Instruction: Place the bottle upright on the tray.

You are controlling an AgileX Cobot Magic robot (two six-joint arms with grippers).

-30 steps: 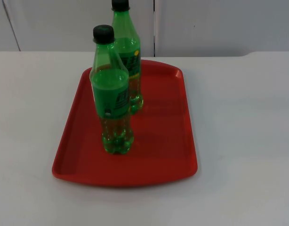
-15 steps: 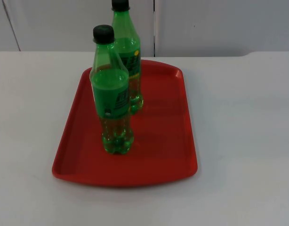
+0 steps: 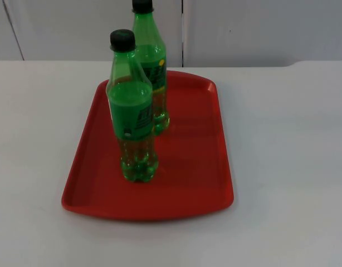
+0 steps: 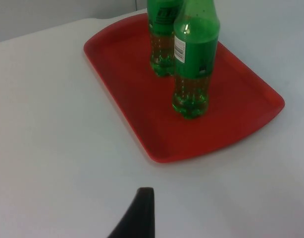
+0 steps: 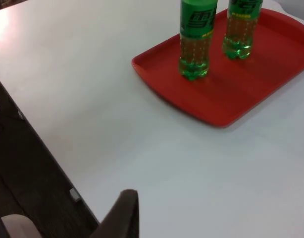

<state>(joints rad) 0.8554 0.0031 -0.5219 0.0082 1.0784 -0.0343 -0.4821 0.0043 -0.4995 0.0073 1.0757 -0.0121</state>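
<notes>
Two green soda bottles with black caps stand upright on a red tray [image 3: 187, 167] in the middle of the table. The nearer bottle [image 3: 132, 111] is in the tray's front half, the farther bottle [image 3: 151, 61] just behind it near the tray's middle. The left wrist view has both bottles [image 4: 194, 64] [image 4: 162, 44] on the tray [image 4: 137, 99], with my left gripper [image 4: 142, 208] held back over bare table. My right gripper [image 5: 125, 213] waits further off, facing the tray [image 5: 231, 94] and the bottles [image 5: 195, 44] [image 5: 241, 34]. Neither gripper touches anything.
White table [image 3: 288, 139] surrounds the tray on all sides. The grey partition wall [image 3: 243, 28] stands behind it. In the right wrist view the table edge drops to a dark floor [image 5: 23, 163].
</notes>
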